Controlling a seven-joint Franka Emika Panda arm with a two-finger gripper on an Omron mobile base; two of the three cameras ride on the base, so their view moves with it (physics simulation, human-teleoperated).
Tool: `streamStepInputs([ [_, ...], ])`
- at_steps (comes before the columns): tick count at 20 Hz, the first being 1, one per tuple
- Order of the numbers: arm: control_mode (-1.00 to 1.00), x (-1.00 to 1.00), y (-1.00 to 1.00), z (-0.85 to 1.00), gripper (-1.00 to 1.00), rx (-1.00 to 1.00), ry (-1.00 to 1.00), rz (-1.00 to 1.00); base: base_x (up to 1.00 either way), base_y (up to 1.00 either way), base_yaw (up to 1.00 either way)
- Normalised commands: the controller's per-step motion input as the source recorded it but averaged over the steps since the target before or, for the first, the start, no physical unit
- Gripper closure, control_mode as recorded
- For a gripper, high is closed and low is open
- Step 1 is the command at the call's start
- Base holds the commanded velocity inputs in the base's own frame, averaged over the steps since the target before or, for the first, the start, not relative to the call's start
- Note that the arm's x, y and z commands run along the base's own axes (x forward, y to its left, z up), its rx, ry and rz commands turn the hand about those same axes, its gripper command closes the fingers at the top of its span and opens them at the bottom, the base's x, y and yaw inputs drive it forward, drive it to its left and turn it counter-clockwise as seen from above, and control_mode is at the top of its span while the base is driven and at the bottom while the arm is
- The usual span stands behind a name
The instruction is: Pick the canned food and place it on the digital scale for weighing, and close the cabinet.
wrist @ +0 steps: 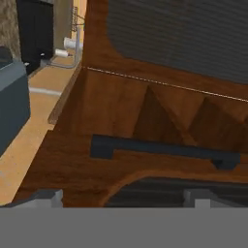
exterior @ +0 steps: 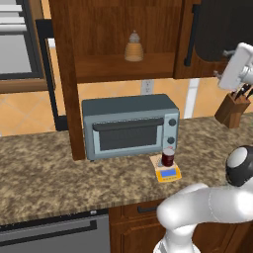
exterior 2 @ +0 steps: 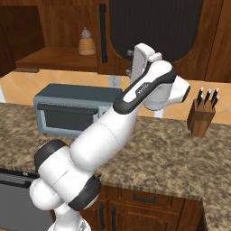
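Gripper [wrist: 121, 201], jaws apart, faces the cabinet [exterior: 123, 39] handle; canned food [exterior: 168, 157] already on the digital scale [exterior: 166, 173], cabinet still open.

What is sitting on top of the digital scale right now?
The canned food stands upright on the digital scale, in front of the toaster oven. The can covers only the middle of the beige platform; the blue display in front stays visible.

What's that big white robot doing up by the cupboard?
The small dark red can already sits on the little yellow scale beside the grey-blue toaster oven. The robot's pincer is raised close to the black bar handle of the dark brown wooden cabinet, whose left door stands open.
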Motion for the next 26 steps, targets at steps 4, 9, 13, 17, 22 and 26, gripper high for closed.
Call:
streamStepInputs([
  [4,-1.00,-0.87,1.00,-0.76,-1.00,0.25,-0.76,-0.24,0.00,0.00,0.00],
  [9,-1.00,-0.97,0.74,0.32,-1.00,0.25,-0.45,-0.33,0.00,0.00,0.00],
  [13,-1.00,-1.00,0.41,0.64,-1.00,0.27,-0.05,-0.20,0.00,0.00,0.00],
  [17,-1.00,-1.00,0.09,0.62,-1.00,0.38,0.02,-0.02,0.00,0.00,0.00],
  [22,-1.00,-0.70,0.24,0.43,-1.00,0.21,0.33,0.00,0.00,0.00,0.00],
  [26,-1.00,-0.25,0.71,-0.10,-1.00,-0.07,0.01,0.04,0.00,0.00,0.00],
])
